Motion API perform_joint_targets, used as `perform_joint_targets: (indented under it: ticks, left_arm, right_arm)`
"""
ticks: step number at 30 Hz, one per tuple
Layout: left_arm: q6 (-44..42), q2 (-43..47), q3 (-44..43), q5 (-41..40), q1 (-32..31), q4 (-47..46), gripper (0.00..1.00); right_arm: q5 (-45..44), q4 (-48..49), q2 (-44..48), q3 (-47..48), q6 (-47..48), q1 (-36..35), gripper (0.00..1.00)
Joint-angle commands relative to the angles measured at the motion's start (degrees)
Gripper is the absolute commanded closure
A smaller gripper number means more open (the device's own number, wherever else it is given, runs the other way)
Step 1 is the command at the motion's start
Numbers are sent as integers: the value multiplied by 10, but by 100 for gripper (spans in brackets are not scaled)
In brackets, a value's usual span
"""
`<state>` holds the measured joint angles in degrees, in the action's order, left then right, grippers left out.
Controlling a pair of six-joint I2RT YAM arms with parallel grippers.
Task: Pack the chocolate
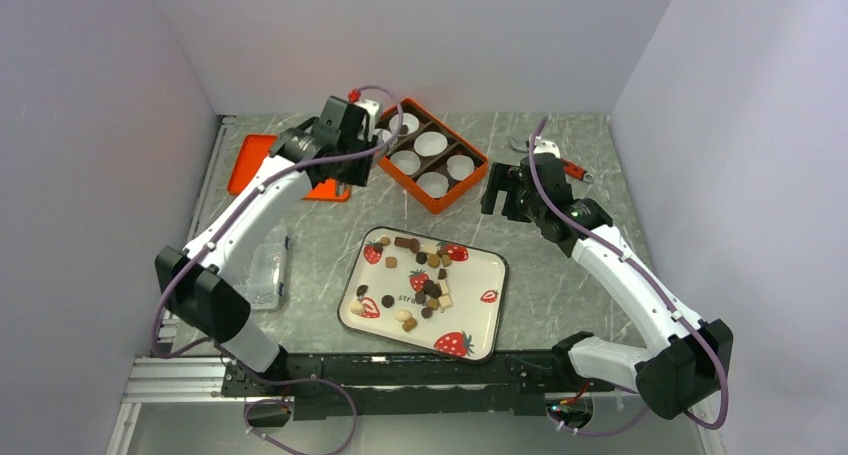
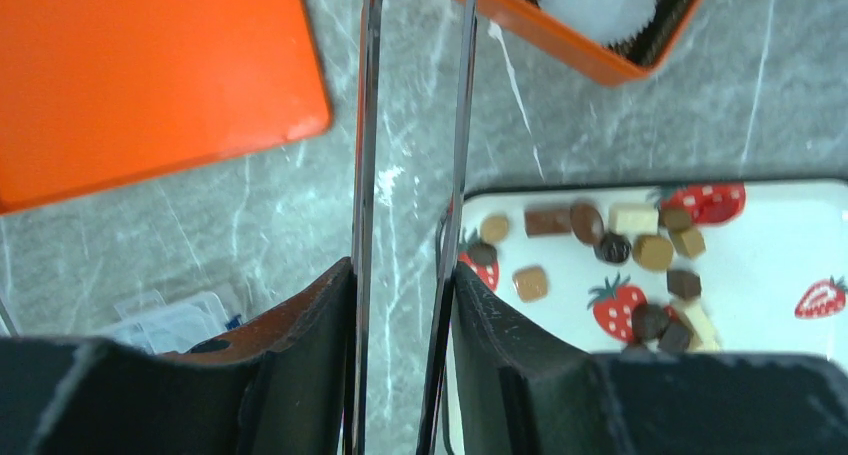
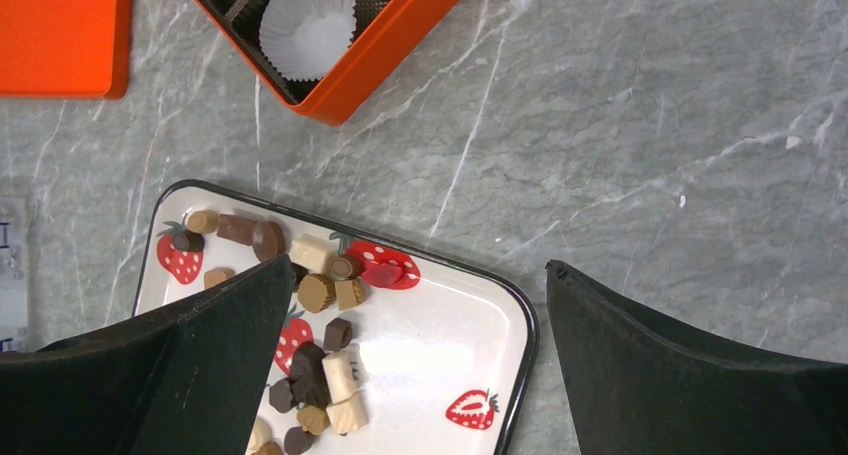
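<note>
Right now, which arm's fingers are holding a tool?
The left arm's fingers, shut on the thin metal tweezers running out between them. The right arm's fingers stand wide apart with nothing between them.

Chocolate point(image 3: 318, 293) on a strawberry-print tray point(image 3: 455, 340) beneath the wide-apart end effector point(image 3: 418, 268) (orange box point(image 3: 400, 37) beyond)

I get soft, even white light from above. The overhead view is bright, the walls point(image 1: 400, 35) read faintly bluish, and the arms cast only weak shadows on the table point(image 1: 560, 265). In the left wrist view the fingers point(image 2: 300, 375) of the left gripper point(image 2: 402, 280) are dark and out of focus, and the tweezers point(image 2: 365, 125) catch thin bright streaks. In the right wrist view the chocolate point(image 3: 320, 293) is sharp, while the right gripper point(image 3: 420, 270) shows as black, featureless masses.
</note>
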<state>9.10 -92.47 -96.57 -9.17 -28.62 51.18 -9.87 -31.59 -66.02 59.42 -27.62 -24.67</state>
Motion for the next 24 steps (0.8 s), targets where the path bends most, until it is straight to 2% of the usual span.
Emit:
perform_joint_targets:
  ticks: [1, 15, 24]
  left_arm:
    - [19, 61, 56, -1, -32, -2, 58]
    - [80, 183, 216, -27, -157, 46, 57]
    - [131, 214, 275, -25, -230, 64, 57]
  right_arm:
    - [1, 8, 4, 21, 0, 4, 0]
    - [2, 7, 9, 14, -3, 3, 0]
    - [8, 11, 11, 4, -6, 3, 0]
